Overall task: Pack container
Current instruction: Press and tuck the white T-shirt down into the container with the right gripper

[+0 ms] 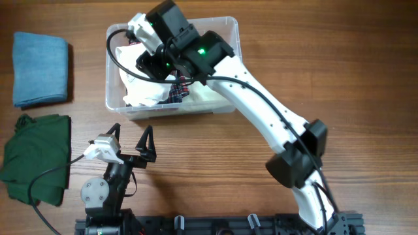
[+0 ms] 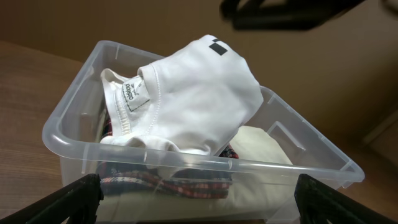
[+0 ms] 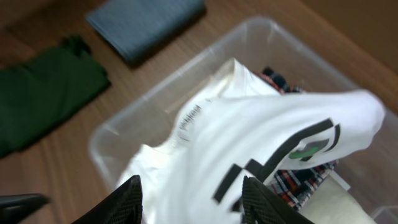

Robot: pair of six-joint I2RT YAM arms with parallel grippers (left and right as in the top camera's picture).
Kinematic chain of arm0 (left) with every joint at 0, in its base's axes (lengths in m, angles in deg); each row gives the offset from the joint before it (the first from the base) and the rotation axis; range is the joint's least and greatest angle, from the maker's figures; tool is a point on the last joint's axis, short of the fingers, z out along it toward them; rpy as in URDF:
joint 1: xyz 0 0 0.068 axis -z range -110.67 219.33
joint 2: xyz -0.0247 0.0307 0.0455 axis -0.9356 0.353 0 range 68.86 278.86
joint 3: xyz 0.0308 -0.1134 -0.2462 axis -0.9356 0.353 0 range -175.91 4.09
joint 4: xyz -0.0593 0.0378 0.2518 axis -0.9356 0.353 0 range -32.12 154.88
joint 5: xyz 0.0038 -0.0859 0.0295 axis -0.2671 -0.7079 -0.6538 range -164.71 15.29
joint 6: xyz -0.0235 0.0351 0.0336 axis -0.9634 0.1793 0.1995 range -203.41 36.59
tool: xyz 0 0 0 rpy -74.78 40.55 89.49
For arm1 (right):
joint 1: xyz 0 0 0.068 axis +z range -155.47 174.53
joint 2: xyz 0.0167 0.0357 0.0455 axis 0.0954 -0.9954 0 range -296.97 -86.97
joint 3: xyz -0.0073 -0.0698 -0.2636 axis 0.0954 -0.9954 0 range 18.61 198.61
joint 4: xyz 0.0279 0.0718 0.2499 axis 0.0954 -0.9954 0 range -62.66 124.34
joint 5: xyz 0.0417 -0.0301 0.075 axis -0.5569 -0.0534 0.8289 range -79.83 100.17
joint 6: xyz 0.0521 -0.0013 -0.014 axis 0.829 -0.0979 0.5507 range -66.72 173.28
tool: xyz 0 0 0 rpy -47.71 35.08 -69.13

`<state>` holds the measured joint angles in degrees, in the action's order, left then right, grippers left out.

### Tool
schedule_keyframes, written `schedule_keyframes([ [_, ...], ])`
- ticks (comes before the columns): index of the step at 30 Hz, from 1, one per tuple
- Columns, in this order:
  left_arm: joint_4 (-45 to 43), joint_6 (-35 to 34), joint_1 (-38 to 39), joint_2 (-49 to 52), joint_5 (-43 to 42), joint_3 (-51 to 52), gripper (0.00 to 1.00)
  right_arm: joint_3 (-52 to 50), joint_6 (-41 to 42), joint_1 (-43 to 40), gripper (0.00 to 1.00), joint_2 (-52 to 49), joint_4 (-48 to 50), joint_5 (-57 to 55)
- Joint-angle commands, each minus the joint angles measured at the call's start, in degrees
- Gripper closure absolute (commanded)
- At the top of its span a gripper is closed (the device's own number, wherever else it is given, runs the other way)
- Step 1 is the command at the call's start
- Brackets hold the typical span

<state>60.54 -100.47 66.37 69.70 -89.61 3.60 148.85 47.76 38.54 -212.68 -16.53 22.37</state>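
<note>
Overhead view: the container [image 1: 222,31] sits on the wooden table [image 1: 353,59] in the upper centre of the frame, long side running left to right. The right arm [image 1: 261,111] reaches in from the lower right corner and ends over the container's left half. From the right wrist view, the right gripper [image 3: 191,183] hangs above the bin with its jaws parted. A white garment [image 3: 249,124] with a black and green print [image 3: 292,152] lies loosely across the gap beneath the two fingers, and I see no pinch on the cloth. The left gripper [image 1: 132,134] rests low in the frame, left of centre and just in front of the container's near wall, jaws spread wide and holding nothing. Its camera looks straight at the bin. The white garment is heaped on top, rising above the rim [image 2: 280,168], with a neck tag [image 2: 134,93] facing the lens. Under it lies a plaid garment [image 2: 186,183] in red, white and dark checks, pressed against the near wall. A cream folded piece [image 2: 261,146] fills the right part of the bin. Outside the container, a folded blue cloth [image 1: 40,68] lies at the upper left of the overhead frame. A dark green garment [image 1: 36,156] lies below it at the left edge, well apart from the bin. A black cable crosses the green garment's lower edge
</note>
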Motion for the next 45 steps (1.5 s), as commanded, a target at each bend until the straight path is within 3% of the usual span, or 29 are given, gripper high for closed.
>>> schedule_keyframes([
  [1,0.3,0.1,0.3,0.0,0.2,0.2,0.0,0.4,-1.4,-0.5,0.48,-6.3,-1.2,-2.2],
  [12,0.3,0.1,0.3,0.0,0.2,0.2,0.0,0.3,10.3,-4.3,0.47,-10.9,-8.9,-7.3],
  [29,0.3,0.1,0.3,0.0,0.2,0.2,0.0,0.4,8.7,-1.9,0.42,-8.9,-7.5,3.2],
  [40,0.3,0.1,0.3,0.0,0.2,0.2,0.0,0.4,11.9,3.0,0.4,-8.9,-5.7,0.3],
  [42,0.3,0.1,0.3,0.0,0.2,0.2,0.0,0.4,11.9,2.2,0.37,-8.9,-5.9,0.3],
  [45,0.3,0.1,0.3,0.0,0.2,0.2,0.0,0.4,11.8,0.7,0.25,-8.2,-5.3,0.3],
])
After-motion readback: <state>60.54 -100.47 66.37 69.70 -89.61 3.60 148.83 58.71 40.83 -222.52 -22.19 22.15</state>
